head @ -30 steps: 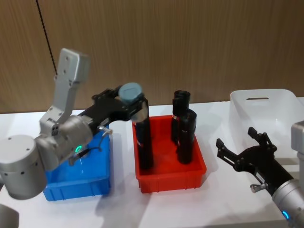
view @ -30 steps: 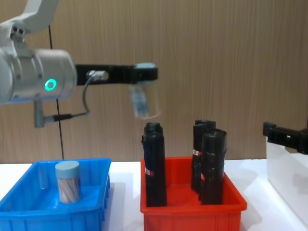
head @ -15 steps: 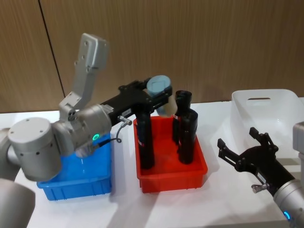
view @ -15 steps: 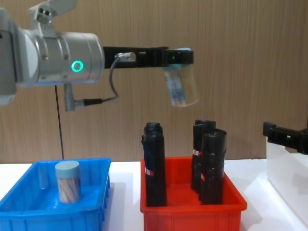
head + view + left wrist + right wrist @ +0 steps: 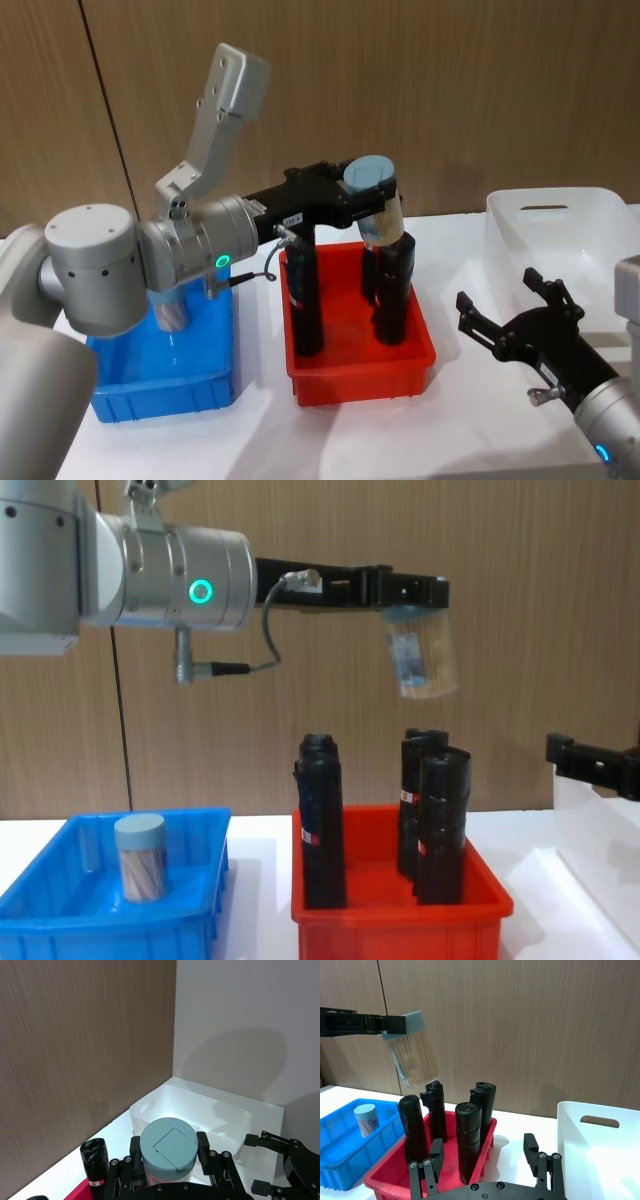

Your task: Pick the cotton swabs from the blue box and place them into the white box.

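Left gripper clamped on a cotton swab jar above the red bin; right gripper spread, empty.

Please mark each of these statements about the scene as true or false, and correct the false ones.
1. The left gripper holds a swab jar in the air above the red bin. True.
2. The blue box has no jar in it. False: a second jar stands upright in it.
3. Black rolls stand upright in the red bin. True.
4. The right gripper is shut on a jar. False: it is open and holds nothing, in front of the white box.
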You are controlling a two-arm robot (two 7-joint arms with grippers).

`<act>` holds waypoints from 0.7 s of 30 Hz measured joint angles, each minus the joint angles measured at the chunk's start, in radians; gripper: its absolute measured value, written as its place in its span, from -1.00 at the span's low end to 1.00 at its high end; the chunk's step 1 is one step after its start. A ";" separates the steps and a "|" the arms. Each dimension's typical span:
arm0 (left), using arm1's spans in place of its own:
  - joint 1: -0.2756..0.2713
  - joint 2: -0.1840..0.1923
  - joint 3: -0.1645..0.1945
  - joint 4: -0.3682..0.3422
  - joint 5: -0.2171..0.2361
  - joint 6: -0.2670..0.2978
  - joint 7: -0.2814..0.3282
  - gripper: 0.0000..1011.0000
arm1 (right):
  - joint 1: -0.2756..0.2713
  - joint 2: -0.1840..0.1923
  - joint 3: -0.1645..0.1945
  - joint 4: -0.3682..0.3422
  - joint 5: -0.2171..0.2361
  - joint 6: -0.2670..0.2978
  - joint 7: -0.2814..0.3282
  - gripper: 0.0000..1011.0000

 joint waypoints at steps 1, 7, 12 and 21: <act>-0.004 -0.002 0.001 0.004 0.002 0.003 -0.004 0.32 | 0.000 0.000 0.000 0.000 0.000 0.000 0.000 0.98; -0.027 -0.010 0.005 0.025 0.013 0.016 -0.029 0.32 | 0.000 0.000 0.000 0.000 0.000 0.000 0.000 0.98; -0.042 -0.016 0.008 0.039 0.021 0.025 -0.046 0.32 | 0.000 0.000 0.000 0.000 0.000 0.000 0.000 0.98; -0.057 -0.022 0.010 0.053 0.027 0.033 -0.062 0.32 | 0.005 0.003 0.000 -0.007 -0.018 0.017 0.016 0.98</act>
